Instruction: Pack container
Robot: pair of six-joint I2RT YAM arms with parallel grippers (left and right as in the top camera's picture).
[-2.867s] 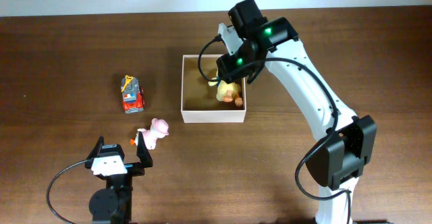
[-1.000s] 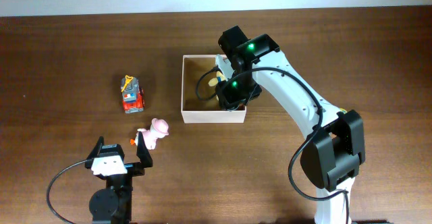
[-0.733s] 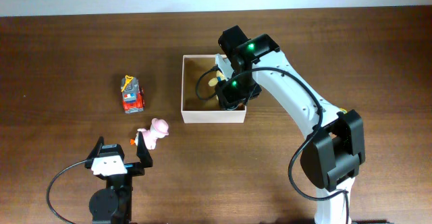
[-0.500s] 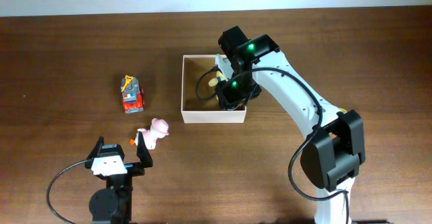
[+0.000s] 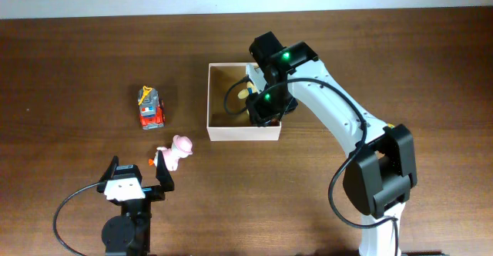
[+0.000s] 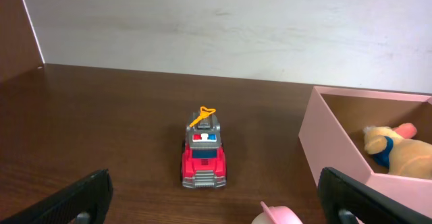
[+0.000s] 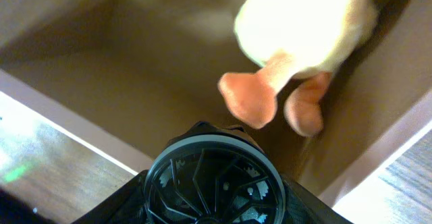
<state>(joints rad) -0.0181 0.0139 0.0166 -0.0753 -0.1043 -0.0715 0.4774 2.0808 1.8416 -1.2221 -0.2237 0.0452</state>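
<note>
The container (image 5: 219, 130) is a square cream box with a tan inside, in the middle of the table. A yellow plush duck (image 5: 245, 92) with orange feet (image 7: 250, 99) lies in it. My right gripper (image 5: 263, 111) hangs low over the box's front right corner. It is shut on a round black wheel-like thing (image 7: 214, 180) with a grey rim, just above the box floor. My left gripper (image 5: 139, 180) stands open near the front edge. A red toy truck (image 6: 204, 158) and a pink toy (image 5: 176, 149) lie ahead of it.
The truck (image 5: 151, 108) stands left of the container, the pink toy between it and my left gripper (image 6: 216, 190). In the left wrist view the box wall (image 6: 334, 140) rises at the right, with the duck (image 6: 391, 150) inside. A pale wall runs along the table's far edge.
Since the earliest frame my right gripper has dropped towards the box's front right corner and now covers most of the duck. Over the last second it has hardly moved. The left arm is still.
</note>
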